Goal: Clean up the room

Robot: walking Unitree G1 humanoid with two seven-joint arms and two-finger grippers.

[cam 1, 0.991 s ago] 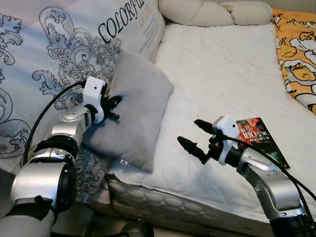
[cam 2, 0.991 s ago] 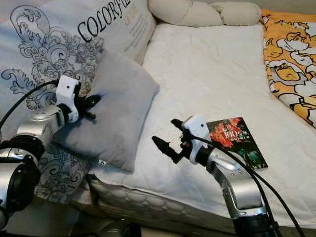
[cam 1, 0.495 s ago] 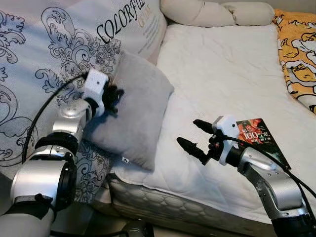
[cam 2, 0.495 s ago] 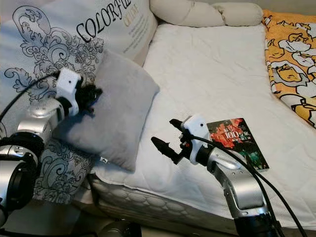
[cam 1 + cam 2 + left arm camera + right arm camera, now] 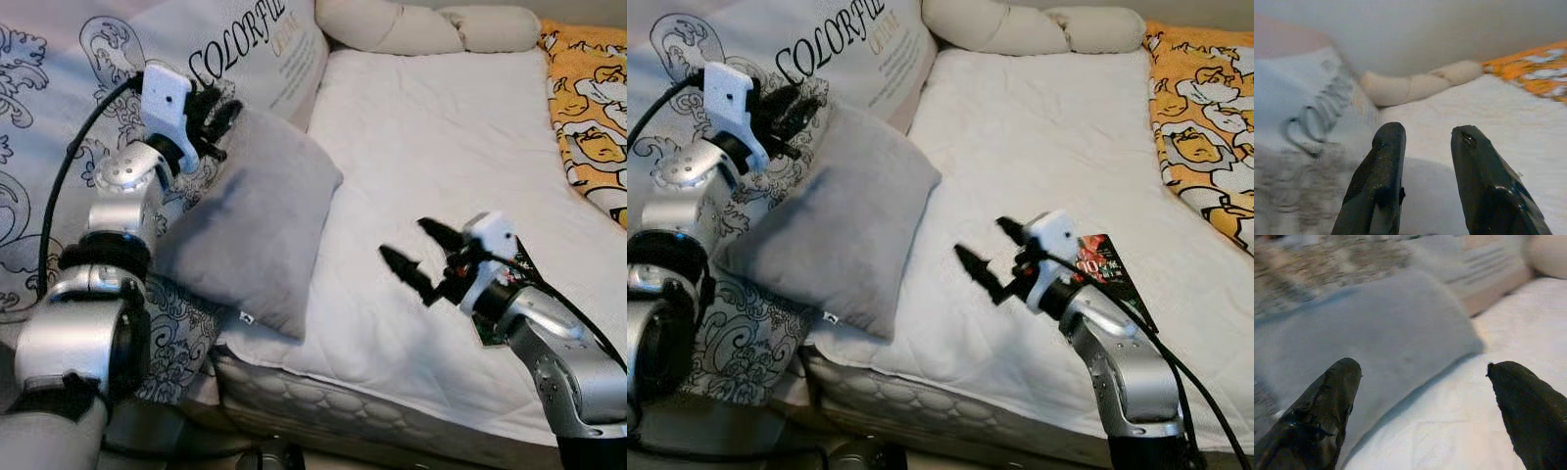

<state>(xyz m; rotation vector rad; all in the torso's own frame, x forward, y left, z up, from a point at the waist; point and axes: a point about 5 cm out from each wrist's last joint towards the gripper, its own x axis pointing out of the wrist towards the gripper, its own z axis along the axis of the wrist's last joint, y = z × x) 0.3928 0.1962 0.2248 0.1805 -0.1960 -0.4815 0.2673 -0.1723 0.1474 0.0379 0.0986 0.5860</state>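
We judged the tidying to be only partly done. Our left gripper (image 5: 211, 117) hovered at the upper corner of the grey pillow (image 5: 260, 220), its jaws parted a little and grasping nothing, as the left wrist view (image 5: 1422, 176) showed a plain gap between the two fingers. The pillow lay just below and ahead of those jaws, leaning on the edge of the bed (image 5: 441, 147) against the big patterned cushion (image 5: 108, 88) behind it, half off the mattress. It looked to us as though it still wanted setting properly on the bed.

Our right gripper (image 5: 423, 257) hung above the white sheet with its jaws spread wide and empty; the right wrist view (image 5: 1425, 396) looked along them toward the pillow, which lay well ahead of the tips. Just behind that gripper, beside its wrist, the red booklet (image 5: 1105, 266) lay flat on the sheet, untouched, and we took it as one more thing to clear away.

Farther beyond both jaws, the long cream bolster (image 5: 421, 24) lay along the head of the bed and the orange blanket (image 5: 593, 108) was bunched at the far side.

We saw no bin, box or basket, so nothing was held in any container.
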